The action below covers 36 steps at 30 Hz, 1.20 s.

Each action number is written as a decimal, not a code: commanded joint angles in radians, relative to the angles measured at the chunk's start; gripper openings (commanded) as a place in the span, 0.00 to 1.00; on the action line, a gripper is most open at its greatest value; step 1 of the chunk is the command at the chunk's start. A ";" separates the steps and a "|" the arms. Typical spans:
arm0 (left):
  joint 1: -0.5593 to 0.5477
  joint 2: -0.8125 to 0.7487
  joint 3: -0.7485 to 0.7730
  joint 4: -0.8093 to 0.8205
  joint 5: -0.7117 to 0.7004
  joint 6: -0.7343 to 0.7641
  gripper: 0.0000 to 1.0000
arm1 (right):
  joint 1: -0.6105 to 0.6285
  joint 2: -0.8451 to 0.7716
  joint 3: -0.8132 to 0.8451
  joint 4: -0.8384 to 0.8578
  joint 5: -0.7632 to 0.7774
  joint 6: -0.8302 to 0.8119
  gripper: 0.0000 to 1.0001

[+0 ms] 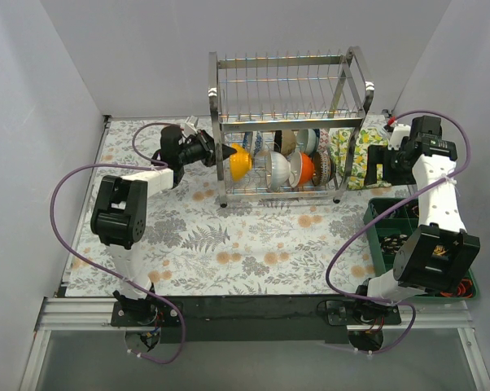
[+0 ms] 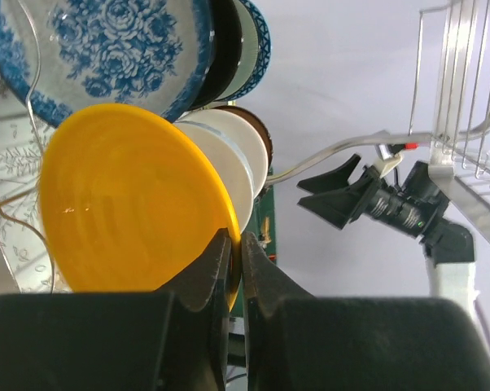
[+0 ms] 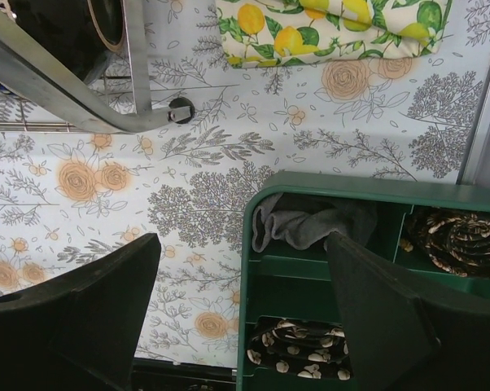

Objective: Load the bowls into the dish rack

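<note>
— Dish rack (image 1: 277, 59) is the largest thing on the floral tablecloth (image 1: 229, 236). It is two tiers of shiny steel wire with four posts and rows of thin upright prongs, and it stands at the far middle of the table.

— What else is big?

— One green tray (image 3: 351, 183) of hard plastic sits near the right arm, divided into compartments. A crumpled grey cloth (image 3: 302, 224) lies in one of them. A lemon-print cloth (image 3: 334, 24) lies just beside the rack's right end.

— And the bowls?

— They are round and glazed, and all stand on edge in the rack's lower tier. A yellow bowl (image 2: 131, 199) is at the left end, then a white bowl (image 1: 277, 167), an orange bowl (image 1: 304, 169) and a brown bowl (image 1: 322, 167). A blue-patterned bowl (image 2: 107, 41) sits behind them. They overlap, so the count is perhaps eight or more.

— The claws?

— The left gripper (image 2: 234, 244) is pinched onto the yellow bowl's rim, one black finger on each face. The right gripper (image 3: 243, 244) is spread wide and holds nothing, above the tray's edge and the cloth.
</note>
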 commanded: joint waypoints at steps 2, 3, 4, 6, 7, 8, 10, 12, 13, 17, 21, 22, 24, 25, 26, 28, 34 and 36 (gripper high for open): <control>-0.022 -0.007 -0.032 0.048 -0.017 -0.077 0.00 | 0.001 -0.037 -0.021 0.014 0.013 -0.014 0.91; -0.022 0.003 -0.032 0.040 -0.013 -0.078 0.00 | 0.001 -0.037 -0.024 0.014 0.011 -0.014 0.91; -0.024 0.011 -0.029 0.039 -0.010 -0.078 0.00 | 0.002 -0.037 -0.023 0.014 0.013 -0.014 0.91; -0.024 0.019 -0.029 0.036 -0.009 -0.084 0.00 | 0.002 -0.034 -0.023 0.016 0.013 -0.014 0.91; -0.022 0.026 -0.030 0.029 -0.009 -0.083 0.00 | 0.002 -0.034 -0.020 0.016 0.013 -0.016 0.91; -0.024 0.028 -0.029 0.023 -0.010 -0.083 0.00 | 0.002 -0.033 -0.018 0.016 0.014 -0.016 0.91; -0.024 0.025 -0.029 -0.010 -0.017 -0.078 0.00 | 0.002 -0.031 -0.016 0.016 0.017 -0.017 0.91; -0.024 0.022 -0.035 -0.058 -0.032 -0.074 0.00 | 0.002 -0.033 -0.015 0.016 0.022 -0.017 0.91; -0.024 0.014 -0.041 -0.070 -0.038 -0.074 0.00 | 0.001 -0.033 -0.015 0.016 0.023 -0.017 0.91; -0.024 -0.015 -0.066 -0.083 -0.035 -0.060 0.08 | 0.002 -0.039 -0.016 0.016 0.036 -0.021 0.91; -0.022 -0.049 -0.066 -0.077 -0.041 -0.034 0.27 | 0.002 -0.043 -0.020 0.016 0.040 -0.024 0.91; -0.022 -0.050 -0.060 -0.073 -0.038 -0.026 0.29 | 0.002 -0.043 -0.018 0.016 0.040 -0.024 0.91; -0.021 -0.053 -0.052 -0.058 -0.038 -0.003 0.34 | 0.001 -0.039 -0.012 0.016 0.043 -0.024 0.91; -0.021 -0.055 -0.046 -0.052 -0.043 0.006 0.37 | 0.002 -0.037 -0.009 0.016 0.043 -0.024 0.92; -0.021 -0.055 -0.032 -0.031 -0.040 0.032 0.38 | 0.002 -0.036 -0.006 0.016 0.043 -0.024 0.92; -0.014 -0.049 -0.003 -0.043 -0.049 0.064 0.41 | 0.002 -0.031 0.005 0.017 0.043 -0.025 0.92; 0.007 -0.001 0.109 -0.069 -0.037 0.109 0.43 | 0.002 -0.046 -0.006 0.022 0.042 -0.025 0.92; 0.007 0.002 0.115 -0.067 -0.018 0.103 0.43 | 0.002 -0.060 -0.015 0.024 0.042 -0.027 0.92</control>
